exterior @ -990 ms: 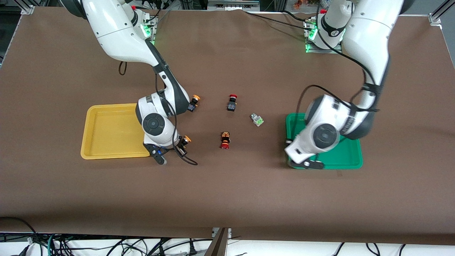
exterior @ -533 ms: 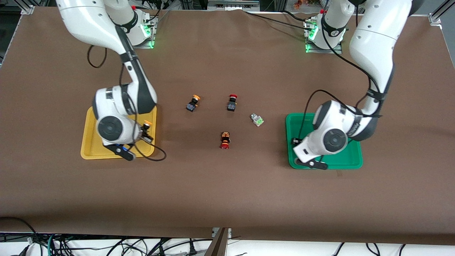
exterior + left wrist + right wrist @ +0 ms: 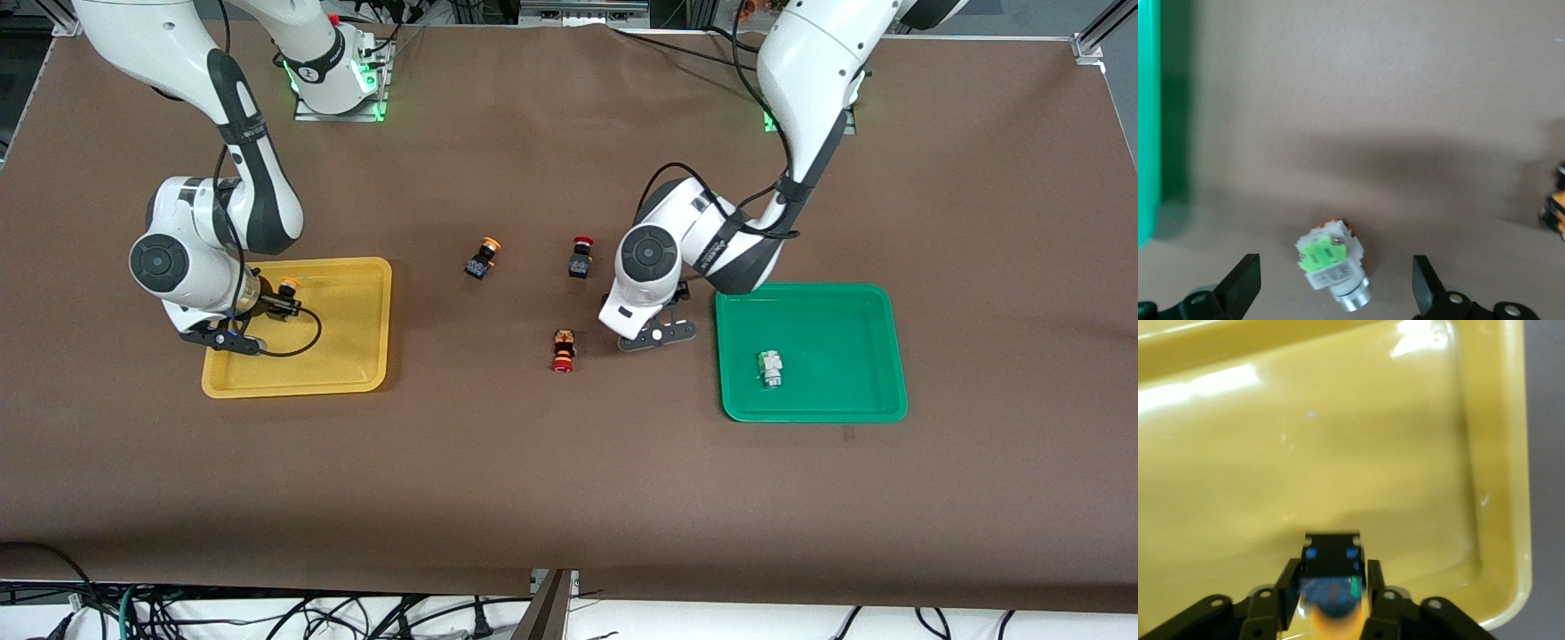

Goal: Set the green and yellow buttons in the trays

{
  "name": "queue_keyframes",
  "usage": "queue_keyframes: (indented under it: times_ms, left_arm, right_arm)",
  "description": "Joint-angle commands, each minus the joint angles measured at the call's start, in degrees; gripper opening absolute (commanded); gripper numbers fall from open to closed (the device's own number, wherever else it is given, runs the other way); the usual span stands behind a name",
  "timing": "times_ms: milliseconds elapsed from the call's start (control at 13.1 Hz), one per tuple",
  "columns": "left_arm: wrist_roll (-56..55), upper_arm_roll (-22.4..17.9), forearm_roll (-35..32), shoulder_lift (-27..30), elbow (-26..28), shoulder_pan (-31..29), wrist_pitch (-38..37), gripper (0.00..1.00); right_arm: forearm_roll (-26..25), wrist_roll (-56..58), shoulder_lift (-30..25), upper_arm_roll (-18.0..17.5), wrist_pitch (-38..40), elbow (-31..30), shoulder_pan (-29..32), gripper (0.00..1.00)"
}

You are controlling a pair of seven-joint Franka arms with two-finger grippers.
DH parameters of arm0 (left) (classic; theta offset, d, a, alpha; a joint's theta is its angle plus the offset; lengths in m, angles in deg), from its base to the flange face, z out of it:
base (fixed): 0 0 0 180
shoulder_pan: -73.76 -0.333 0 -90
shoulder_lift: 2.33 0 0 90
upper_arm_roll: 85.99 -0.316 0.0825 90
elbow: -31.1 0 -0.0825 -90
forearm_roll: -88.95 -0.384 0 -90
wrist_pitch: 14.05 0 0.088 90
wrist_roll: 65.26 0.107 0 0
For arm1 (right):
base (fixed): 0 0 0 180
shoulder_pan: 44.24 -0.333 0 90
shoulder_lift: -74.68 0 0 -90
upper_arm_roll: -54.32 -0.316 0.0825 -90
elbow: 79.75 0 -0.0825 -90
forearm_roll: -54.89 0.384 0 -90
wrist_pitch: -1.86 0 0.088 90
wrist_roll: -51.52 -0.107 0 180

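Note:
My right gripper (image 3: pixel 277 304) is shut on a yellow button (image 3: pixel 288 286) and holds it over the yellow tray (image 3: pixel 356 356); the right wrist view shows the button (image 3: pixel 1331 590) clamped between the fingers (image 3: pixel 1286 583) above the tray floor (image 3: pixel 1338 453). My left gripper (image 3: pixel 656 331) is open over a green button (image 3: pixel 1331 261) that lies on the table between its fingers (image 3: pixel 1238 287); the arm hides this button in the front view. Another green button (image 3: pixel 770 368) lies in the green tray (image 3: pixel 853 404). A second yellow button (image 3: pixel 483 258) lies on the table between the trays, nearer the yellow one.
Two red-capped black switches lie on the table, one (image 3: pixel 581 256) beside the loose yellow button, one (image 3: pixel 563 349) nearer the front camera, close to my left gripper. The green tray's edge (image 3: pixel 1148 133) shows in the left wrist view.
My right gripper carried the yellow button from the table beside the yellow tray to over it. My left gripper left a green button in the green tray and moved over the other green button.

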Motion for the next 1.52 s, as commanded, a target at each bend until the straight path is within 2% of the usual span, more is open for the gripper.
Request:
queue_keyframes:
  times_ms: [0,152,305,381,457,533,610,838,1067,1219,1371,1448]
  left_arm:
    - [-7.5,-0.8,-0.1,1.8,4.0,0.2,3.7,1.00]
    - [-10.1,-0.8,-0.8,2.2,8.0,0.9,8.7,1.00]
    - [-10.1,-0.8,-0.8,1.7,8.7,0.8,10.2,0.97]
    - [-10.2,-0.8,-0.8,1.7,8.8,0.9,10.1,0.68]
    - [-10.3,-0.8,-0.8,2.1,9.4,1.1,9.8,0.33]
    - [-10.2,-0.8,-0.8,2.2,9.5,1.1,9.6,0.13]
    - [-9.6,-0.8,-0.8,2.3,9.1,1.1,9.2,0.00]
    - [-1.7,-1.6,-4.3,6.2,8.2,0.1,0.5,0.00]
    - [12.4,-1.7,-5.0,9.6,3.9,-6.0,-11.7,0.00]
    - [22.2,-1.9,-5.8,9.5,3.8,-11.5,-11.7,0.00]
    - [34.1,-1.7,-9.7,8.2,4.5,-17.6,-6.2,0.00]
    - [38.5,-1.7,-9.7,6.7,4.9,-19.4,-3.3,0.00]
  right_arm:
    - [1.2,-6.3,-0.5,-1.8,0.1,1.7,-3.2,1.00]
    - [1.2,-13.3,-0.4,-2.1,1.4,4.5,-5.8,1.00]
    - [1.2,-24.1,-0.3,-2.1,6.3,7.5,-10.2,1.00]
    - [3.3,-32.1,-0.2,-2.2,6.5,7.5,-12.8,1.00]
    - [6.7,-38.3,0.5,-2.6,6.1,7.5,-16.4,1.00]
    - [8.6,-43.1,1.0,-2.6,5.6,7.4,-19.8,1.00]
    - [9.5,-47.9,1.4,-2.6,4.5,7.1,-22.5,1.00]
    - [9.6,-58.4,3.0,-4.2,1.9,7.1,-28.4,1.00]
    - [9.5,-59.2,5.1,-4.2,1.3,5.7,-31.6,1.00]
    - [9.5,-59.2,5.9,-4.2,-0.9,3.1,-33.5,1.00]
    - [9.5,-59.6,5.9,-4.2,-2.0,2.6,-33.6,1.00]
    - [9.5,-60.1,6.0,-4.2,-2.0,2.7,-33.8,0.82]
